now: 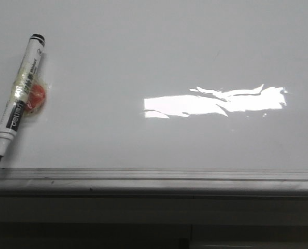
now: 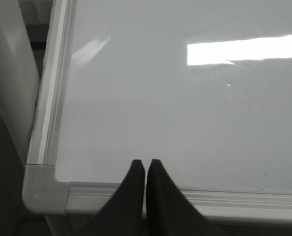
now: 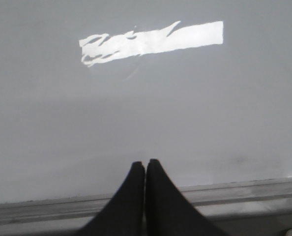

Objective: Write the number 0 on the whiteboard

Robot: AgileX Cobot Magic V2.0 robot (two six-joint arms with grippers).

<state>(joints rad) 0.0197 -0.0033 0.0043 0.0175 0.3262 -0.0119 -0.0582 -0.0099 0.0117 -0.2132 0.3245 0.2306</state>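
The whiteboard fills the front view, glossy and pale grey, and no number 0 shows on it. A black-and-white marker lies slanted at the board's left, uncapped tip toward the near rail, with clear tape and an orange-red lump stuck to its barrel. No gripper appears in the front view. My left gripper is shut and empty above the board's near left corner. My right gripper is shut and empty just over the near rail.
A bright white glare patch lies on the board right of centre. The grey metal edge rail runs along the near side, with a dark drop below it. A pale upright panel stands beside the board's left rail.
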